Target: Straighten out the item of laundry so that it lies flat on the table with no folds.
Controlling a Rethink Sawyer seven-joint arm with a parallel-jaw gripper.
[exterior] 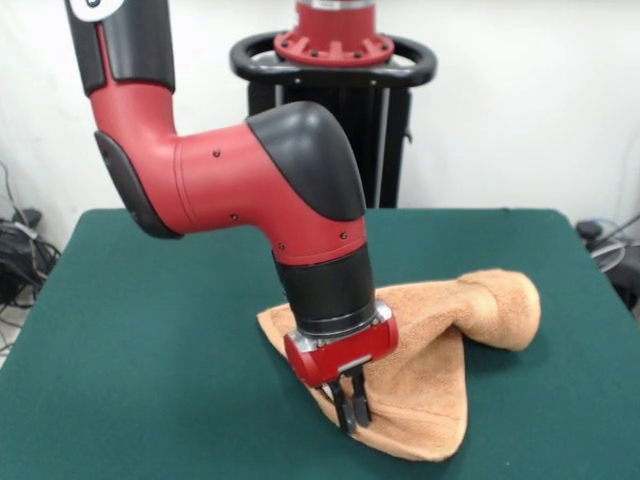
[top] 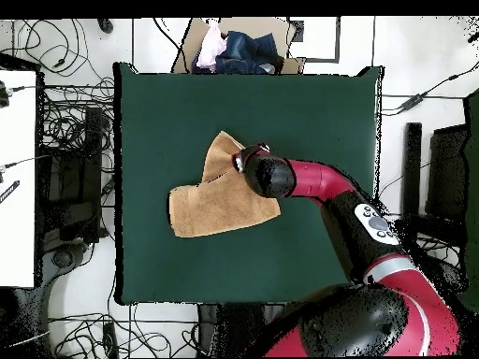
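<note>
- Claw (exterior: 351, 405) pressed together, pinching towel (exterior: 440, 345) edge low on the green surface (exterior: 150, 340) — unfolding step.
- Towel bunched, folded over — next: drag edge outward.

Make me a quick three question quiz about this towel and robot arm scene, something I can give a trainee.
1. True or false: the towel lies fully flat on the table.
2. Where is the pincer? A) over bare table, clear of the towel; B) down at the towel's edge, fingers close together; C) raised high above the table.
3. In the overhead view, what sits in the cardboard box beyond the table's top edge?

Key
1. False: one part is folded over and bunched up.
2. B.
3. A heap of clothes, pink and dark blue.
</note>
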